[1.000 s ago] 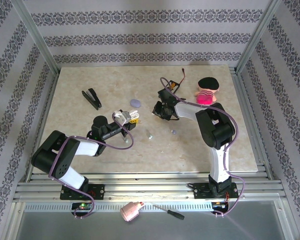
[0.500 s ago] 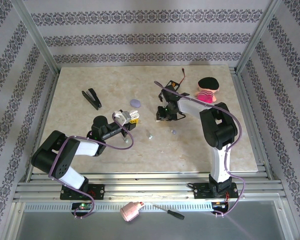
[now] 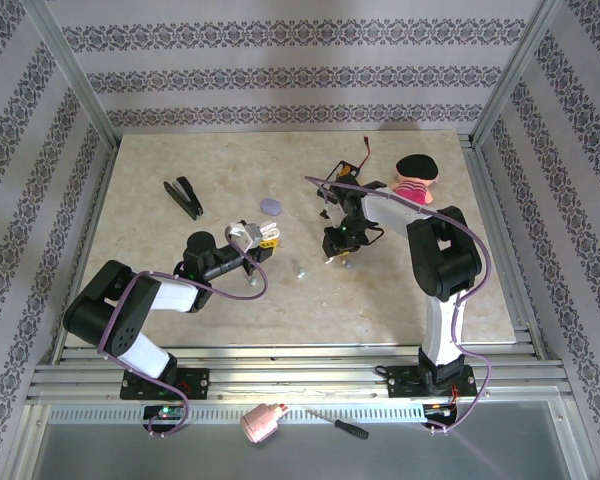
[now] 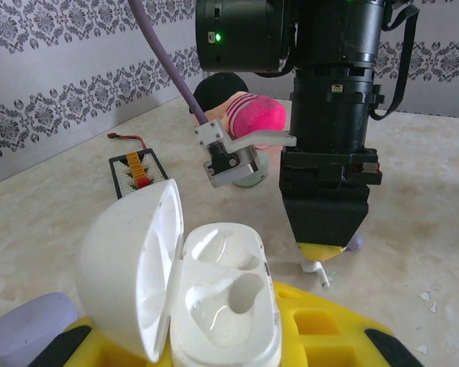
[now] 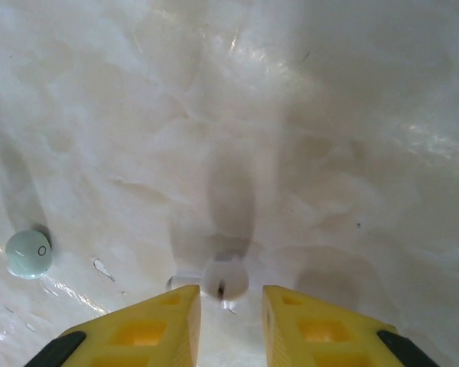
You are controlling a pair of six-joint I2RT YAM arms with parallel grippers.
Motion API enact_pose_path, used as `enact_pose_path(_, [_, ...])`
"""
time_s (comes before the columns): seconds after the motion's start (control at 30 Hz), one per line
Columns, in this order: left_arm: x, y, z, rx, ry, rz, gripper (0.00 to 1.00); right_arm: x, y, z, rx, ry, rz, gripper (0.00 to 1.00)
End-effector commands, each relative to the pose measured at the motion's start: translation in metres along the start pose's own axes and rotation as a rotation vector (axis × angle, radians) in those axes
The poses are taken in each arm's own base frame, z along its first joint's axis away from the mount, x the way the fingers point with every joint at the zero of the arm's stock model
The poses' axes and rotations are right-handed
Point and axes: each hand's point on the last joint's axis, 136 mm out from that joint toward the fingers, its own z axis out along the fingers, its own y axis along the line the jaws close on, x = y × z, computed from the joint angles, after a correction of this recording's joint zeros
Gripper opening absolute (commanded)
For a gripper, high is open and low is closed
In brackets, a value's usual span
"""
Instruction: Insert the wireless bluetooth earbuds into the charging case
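The left arm [image 3: 130, 310] and right arm [image 3: 435, 270] share glossy black joints, white link shells and looping purple cables, with black base plates [image 3: 165, 385] just off the worktop's [image 3: 180, 280] near edge. The right claw [image 5: 231, 300] has yellow fingers [image 5: 149, 329] with square recesses.

The charging case [image 4: 214, 306] is a glossy white oval shell, clamped between the fingers of the left claw [image 3: 255, 236]. It stands open: the domed lid is swung up on the left in that claw's own view, and both moulded wells in the base face upward, empty. One earbud [image 5: 224, 278], small, white and rounded, lies on the table just ahead of the right claw [image 5: 231, 302], in line with the gap between its parted tips. A small pale mint ball lies well off to the left in that claw's own view.
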Motion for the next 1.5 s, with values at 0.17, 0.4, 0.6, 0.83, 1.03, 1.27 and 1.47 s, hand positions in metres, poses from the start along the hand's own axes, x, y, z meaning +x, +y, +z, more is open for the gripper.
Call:
enact_pose_path(0.17, [-0.008, 0.003, -0.002, -0.002, -0.029, 0.029, 0.00, -0.020, -0.001, -0.038, 0.106, -0.241, 0.235, 0.38])
enact_pose_path(0.4, [-0.012, 0.002, -0.003, -0.002, -0.040, 0.034, 0.00, 0.008, 0.012, -0.037, 0.153, -0.244, 0.479, 0.41])
enact_pose_path(0.6, [-0.012, 0.001, -0.003, 0.006, -0.043, 0.026, 0.00, 0.010, 0.027, -0.019, 0.084, -0.237, 0.647, 0.43])
enact_pose_path(0.83, [-0.011, 0.001, -0.004, 0.004, -0.038, 0.029, 0.00, 0.008, 0.018, -0.007, 0.132, -0.220, 0.712, 0.39])
enact_pose_path(1.03, [-0.010, 0.001, -0.003, 0.004, -0.035, 0.030, 0.00, 0.007, 0.017, 0.003, 0.110, -0.177, 0.751, 0.35])
enact_pose_path(1.27, [-0.008, 0.000, -0.003, 0.008, -0.031, 0.027, 0.00, 0.008, 0.008, 0.009, 0.131, -0.170, 0.765, 0.34])
enact_pose_path(1.47, [-0.007, 0.000, -0.003, 0.010, -0.028, 0.025, 0.00, 0.003, 0.005, 0.013, 0.105, -0.172, 0.783, 0.31])
